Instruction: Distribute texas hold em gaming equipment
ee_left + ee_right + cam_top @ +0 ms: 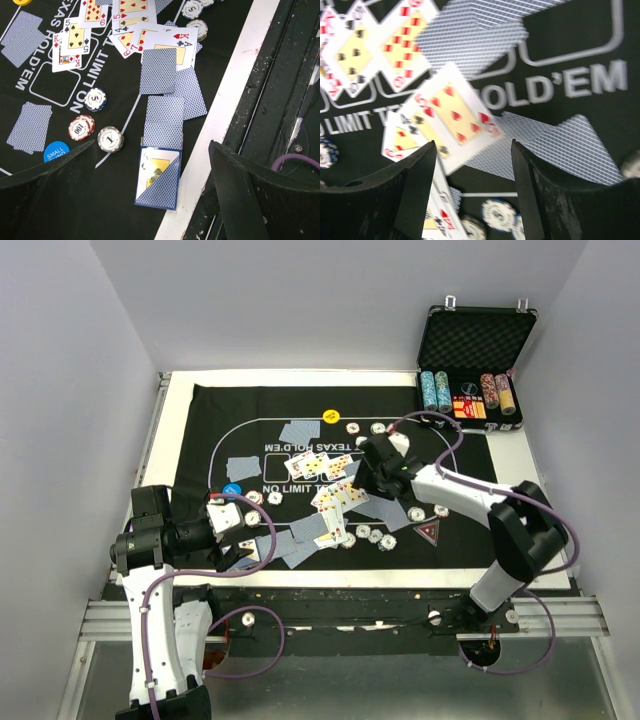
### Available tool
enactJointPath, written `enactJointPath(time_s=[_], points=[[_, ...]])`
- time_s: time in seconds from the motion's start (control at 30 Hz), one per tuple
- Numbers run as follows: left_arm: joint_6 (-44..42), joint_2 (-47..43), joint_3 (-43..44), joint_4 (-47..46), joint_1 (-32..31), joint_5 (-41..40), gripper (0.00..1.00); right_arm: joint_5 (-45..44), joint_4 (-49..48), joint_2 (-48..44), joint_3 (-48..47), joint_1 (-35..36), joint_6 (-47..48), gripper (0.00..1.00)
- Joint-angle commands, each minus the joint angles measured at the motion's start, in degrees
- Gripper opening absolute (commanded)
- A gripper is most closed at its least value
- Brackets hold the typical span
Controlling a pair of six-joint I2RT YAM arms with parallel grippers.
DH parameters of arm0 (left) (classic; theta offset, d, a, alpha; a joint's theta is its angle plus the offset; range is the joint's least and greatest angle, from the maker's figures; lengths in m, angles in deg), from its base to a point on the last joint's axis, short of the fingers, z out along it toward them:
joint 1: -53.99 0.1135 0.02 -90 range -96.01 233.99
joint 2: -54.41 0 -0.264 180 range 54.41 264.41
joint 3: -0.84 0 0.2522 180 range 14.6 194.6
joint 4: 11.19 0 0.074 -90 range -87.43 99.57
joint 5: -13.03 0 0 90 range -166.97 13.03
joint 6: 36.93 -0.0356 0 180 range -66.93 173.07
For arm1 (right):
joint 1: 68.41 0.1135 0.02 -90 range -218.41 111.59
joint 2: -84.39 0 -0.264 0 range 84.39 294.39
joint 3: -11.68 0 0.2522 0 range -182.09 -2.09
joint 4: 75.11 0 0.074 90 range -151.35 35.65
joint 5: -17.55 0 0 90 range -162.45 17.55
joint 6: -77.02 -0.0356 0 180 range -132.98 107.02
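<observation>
Left gripper (152,145): spread wide, over blue-backed cards (163,125).
Right gripper (472,144): spread apart, over face-up card (452,112).

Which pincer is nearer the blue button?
Left. The left pincer hovers open with one finger right beside the blue button, near the mat's left edge. The right pincer is over face-up cards mid-mat, well away.

Cards (335,498), chips (375,536) on mat (225,410); case (478,340) behind.

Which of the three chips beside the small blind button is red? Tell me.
The 100 chip; the 5 chip is blue, the 1 chip white.
</observation>
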Motion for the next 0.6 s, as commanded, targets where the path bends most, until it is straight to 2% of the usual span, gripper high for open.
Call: enactJointPath(time_s=[0.0, 0.17, 0.37, 0.57], points=[[0.08, 0.01, 1.38, 0.60, 0.52, 2.53, 0.99, 1.88, -1.92, 7.31, -6.36, 2.69, 2.60, 0.69], [0.34, -0.34, 1.47, 0.60, 0.43, 1.91, 0.99, 3.02, -2.98, 14.36, -9.45, 3.93, 2.52, 0.69], [0.17, -0.34, 1.65, 0.42, 0.61, 1.38, 0.99, 4.51, -3.77, 17.70, -9.89, 6.21, 3.04, 0.69], [0.34, -0.25, 2.00, 0.60, 0.61, 1.56, 0.99, 5.48, -0.69, 22.80, -15.34, 14.63, 4.36, 0.68]])
